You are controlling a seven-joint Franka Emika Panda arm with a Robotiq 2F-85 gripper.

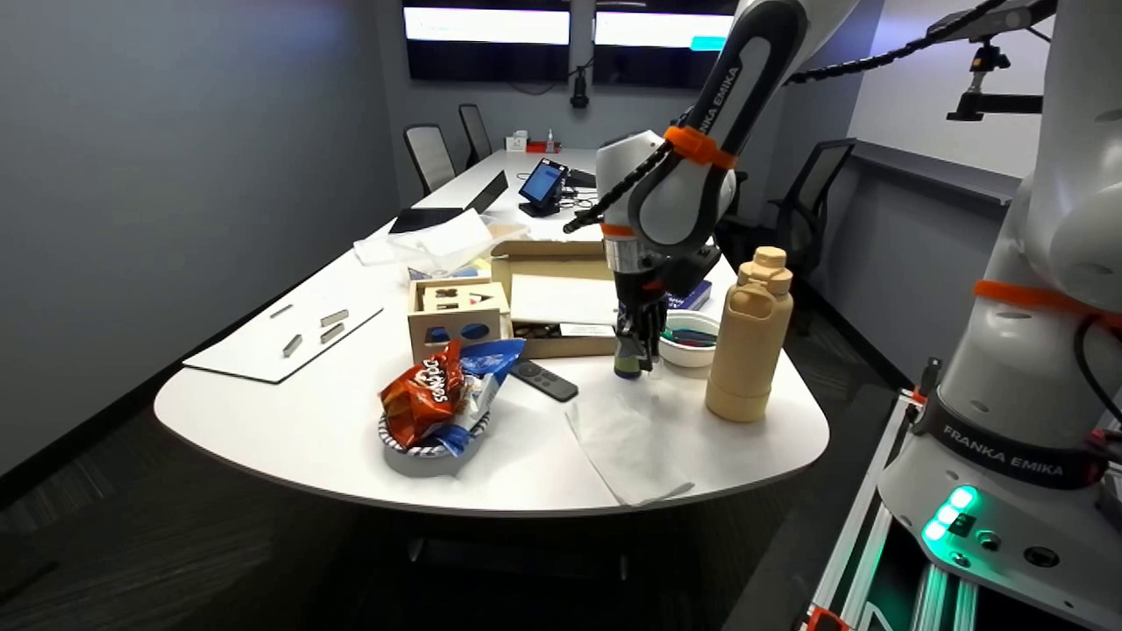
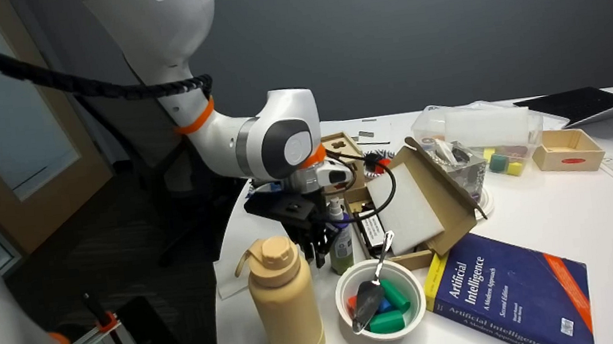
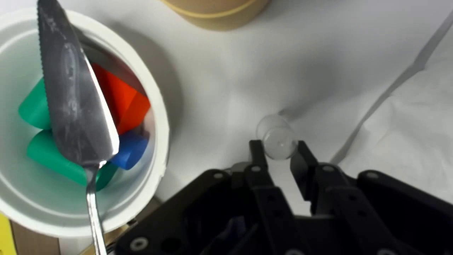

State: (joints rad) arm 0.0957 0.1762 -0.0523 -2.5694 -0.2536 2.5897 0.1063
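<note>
My jaws are grasping a clear cap (image 3: 280, 144); at wrist-view left, a bowl (image 3: 161, 138) is holding blocks (image 3: 131, 106) and a cake server (image 3: 73, 109).

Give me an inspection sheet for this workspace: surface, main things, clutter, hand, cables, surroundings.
Surface: white table, creased white sheet lying on it.
Main things: small clear cylinder; spray bottle upright nearby.
Clutter: white bowl of coloured blocks, cake server across it; tan bottle, remote, snack bags, book.
Hand: appears closed on the clear cylinder, low over the table.
Cables: black sleeved cable along the arm.
Surroundings: chairs, wall screens; people, nothing seen.
</note>
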